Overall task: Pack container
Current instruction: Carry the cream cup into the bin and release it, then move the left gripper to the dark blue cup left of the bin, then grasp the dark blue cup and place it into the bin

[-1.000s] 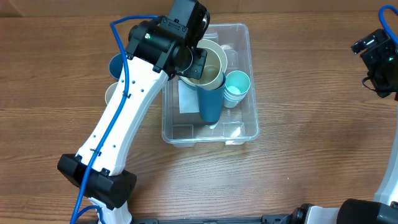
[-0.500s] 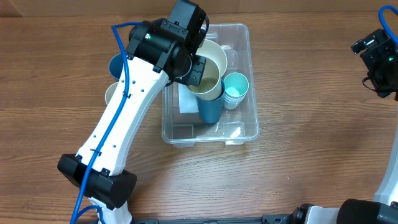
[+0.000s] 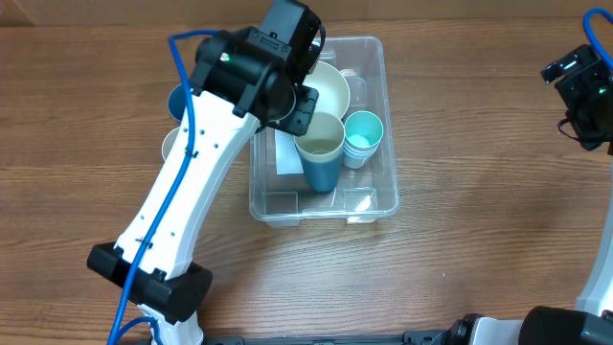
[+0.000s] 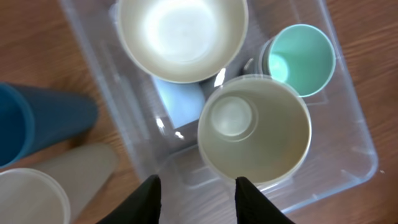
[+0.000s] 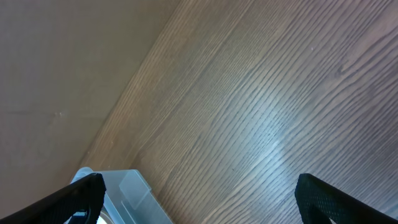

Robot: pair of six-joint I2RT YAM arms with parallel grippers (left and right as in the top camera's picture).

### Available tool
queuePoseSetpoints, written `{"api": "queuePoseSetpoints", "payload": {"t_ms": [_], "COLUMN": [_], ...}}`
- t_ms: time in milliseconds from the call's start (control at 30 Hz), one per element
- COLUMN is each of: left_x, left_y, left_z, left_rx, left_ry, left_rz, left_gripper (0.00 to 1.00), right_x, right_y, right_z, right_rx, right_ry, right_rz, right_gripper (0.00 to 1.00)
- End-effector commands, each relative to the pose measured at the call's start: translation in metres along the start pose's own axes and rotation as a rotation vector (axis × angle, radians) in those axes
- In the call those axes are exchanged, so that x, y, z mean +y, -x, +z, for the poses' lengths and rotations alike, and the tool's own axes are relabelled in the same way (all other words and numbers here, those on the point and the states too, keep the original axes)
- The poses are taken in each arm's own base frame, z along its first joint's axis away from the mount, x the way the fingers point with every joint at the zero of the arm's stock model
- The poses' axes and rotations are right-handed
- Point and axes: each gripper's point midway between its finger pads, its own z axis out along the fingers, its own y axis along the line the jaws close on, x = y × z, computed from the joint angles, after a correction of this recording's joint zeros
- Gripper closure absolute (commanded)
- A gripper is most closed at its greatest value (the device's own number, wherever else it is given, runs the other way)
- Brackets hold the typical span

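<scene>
Left gripper (image 4: 198, 202) is hovering part-open, gripping nothing, just beside the tall cream cup (image 4: 255, 130) in the container (image 4: 345, 137); a sideways brush risks toppling it.

This looks like a robotics lab bench rather than a home: a bare wood-grain table (image 3: 460, 192) holds nothing but two robot arms, the white left arm (image 3: 182, 201) and the white right arm (image 3: 584, 86), and a clear plastic container (image 3: 287, 203) of plain cups (image 3: 364, 129).
</scene>
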Motion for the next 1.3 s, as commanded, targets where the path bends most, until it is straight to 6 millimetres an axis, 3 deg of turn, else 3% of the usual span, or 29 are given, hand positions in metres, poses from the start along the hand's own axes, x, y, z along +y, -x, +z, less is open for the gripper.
{"api": "queuePoseSetpoints", "payload": {"t_ms": [0, 100, 233, 367, 467, 700, 767, 1133, 1267], "left_x": [0.050, 0.100, 0.167, 0.206, 0.231, 0.240, 0.234, 0.236, 0.241], "left_y": [0.004, -0.006, -0.017, -0.016, -0.015, -0.031, -0.032, -0.036, -0.038], "left_z": [-0.035, -0.043, -0.044, -0.034, -0.015, 0.053, 0.081, 0.111, 0.131], "left_rx": [-0.065, -0.033, -0.014, -0.035, -0.024, 0.180, 0.232, 0.286, 0.308], "left_ry": [0.225, 0.353, 0.335, 0.189, 0.151, 0.112, 0.032, 0.001, 0.010], "left_rz": [-0.050, -0.146, -0.380, -0.497, -0.530, -0.473, -0.417, -0.372, -0.398], "left_gripper": [0.43, 0.36, 0.24, 0.26, 0.28, 0.28, 0.34, 0.41, 0.49], "right_x": [0.003, 0.003, 0.003, 0.003, 0.003, 0.003, 0.003, 0.003, 0.003], "right_y": [0.002, 0.002, 0.002, 0.002, 0.002, 0.002, 0.002, 0.002, 0.002], "right_z": [-0.007, -0.007, -0.007, -0.007, -0.007, -0.007, -0.007, -0.007, -0.007], "right_rx": [-0.016, -0.016, -0.016, -0.016, -0.016, -0.016, -0.016, -0.016, -0.016], "right_ry": [0.015, 0.015, 0.015, 0.015, 0.015, 0.015, 0.015, 0.015, 0.015], "right_rz": [0.000, 0.000, 0.000, 0.000, 0.000, 0.000, 0.000, 0.000, 0.000], "right_gripper": [0.00, 0.00, 0.00, 0.00, 0.00, 0.00, 0.00, 0.00, 0.00]}}
